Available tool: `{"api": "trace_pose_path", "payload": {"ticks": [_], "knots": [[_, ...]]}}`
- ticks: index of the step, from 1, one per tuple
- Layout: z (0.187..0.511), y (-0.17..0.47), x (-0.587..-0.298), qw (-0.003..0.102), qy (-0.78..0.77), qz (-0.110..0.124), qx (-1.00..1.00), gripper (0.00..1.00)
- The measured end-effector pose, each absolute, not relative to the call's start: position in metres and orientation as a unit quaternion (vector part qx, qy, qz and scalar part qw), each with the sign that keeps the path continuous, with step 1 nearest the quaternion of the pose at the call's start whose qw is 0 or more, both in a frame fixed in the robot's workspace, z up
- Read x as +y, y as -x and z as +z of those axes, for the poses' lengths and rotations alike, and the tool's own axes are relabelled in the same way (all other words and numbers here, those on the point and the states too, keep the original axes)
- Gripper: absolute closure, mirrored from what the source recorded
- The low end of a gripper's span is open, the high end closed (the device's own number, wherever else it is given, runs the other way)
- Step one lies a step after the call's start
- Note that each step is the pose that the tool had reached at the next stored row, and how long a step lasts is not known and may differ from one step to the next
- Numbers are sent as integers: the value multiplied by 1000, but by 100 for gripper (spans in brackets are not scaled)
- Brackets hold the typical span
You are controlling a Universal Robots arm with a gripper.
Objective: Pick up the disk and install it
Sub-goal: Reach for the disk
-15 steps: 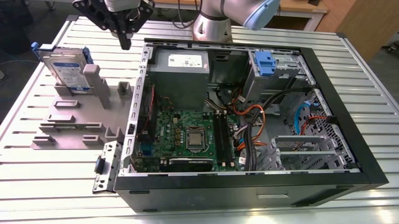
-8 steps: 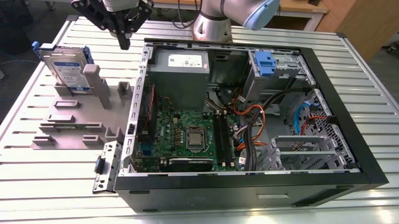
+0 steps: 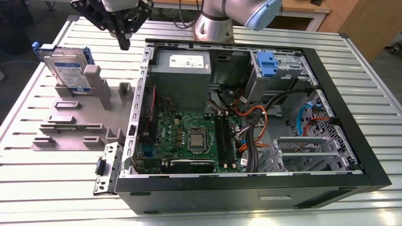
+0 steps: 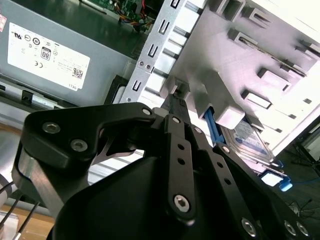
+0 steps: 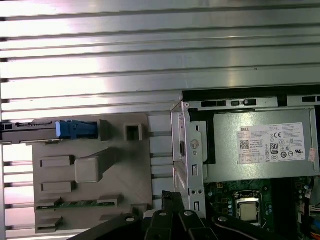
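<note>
Black gripper (image 3: 124, 44) fingers are pressed together with nothing between them. They point straight down above the seam between the grey holder plate (image 3: 69, 128) and the open computer case (image 3: 351, 110), and seem to touch neither. The silver arm (image 3: 217, 21) reaches in from the far side of the slatted metal table (image 3: 37, 188), with its wrist held high over the case's far corner on the exterior view's left.

The disk (image 3: 66, 70) stands upright on its edge at the far end of the holder plate, on the exterior view's left, well apart from the gripper and resting against a grey post (image 3: 94, 80).

The first wrist view looks straight down past the gripper (image 5: 171, 196), so the disk (image 5: 30, 129) is a thin strip there. The power supply (image 5: 260, 150) lies inside the case. In the second wrist view the gripper (image 4: 176, 97) is seen from behind, and the disk's (image 4: 252, 140) labelled face shows beyond it.
</note>
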State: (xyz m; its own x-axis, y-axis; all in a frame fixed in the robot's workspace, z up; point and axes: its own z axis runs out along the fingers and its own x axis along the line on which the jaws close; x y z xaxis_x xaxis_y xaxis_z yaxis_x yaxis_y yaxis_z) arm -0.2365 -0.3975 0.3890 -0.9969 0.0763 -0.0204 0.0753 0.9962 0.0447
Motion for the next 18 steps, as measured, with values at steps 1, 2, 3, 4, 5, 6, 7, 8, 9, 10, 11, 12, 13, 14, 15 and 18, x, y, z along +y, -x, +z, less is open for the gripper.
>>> {"api": "trace_pose_path", "payload": {"ticks": [1, 2, 3, 4, 5, 6, 7, 8, 9, 10, 11, 12, 13, 14, 15, 18], "knots": [[389, 237, -397, 11, -38, 22, 999, 89], [389, 237, -397, 11, -38, 22, 999, 89], [389, 237, -397, 11, -38, 22, 999, 89], [389, 237, -397, 11, -38, 22, 999, 89], [389, 237, -397, 11, -38, 22, 999, 89], [389, 237, -397, 11, -38, 22, 999, 89], [389, 237, -397, 11, -38, 22, 999, 89], [389, 238, -397, 11, -38, 22, 999, 89], [389, 238, -396, 11, -38, 22, 999, 89], [389, 238, -396, 11, -38, 22, 999, 89], [389, 238, -396, 11, -38, 22, 999, 89], [389, 238, -395, 11, -38, 22, 999, 89], [389, 238, -395, 11, -37, 22, 999, 89], [389, 238, -394, 11, -37, 22, 999, 89], [388, 238, -394, 11, -37, 22, 999, 89], [388, 240, -393, 11, -37, 22, 999, 89]]}}
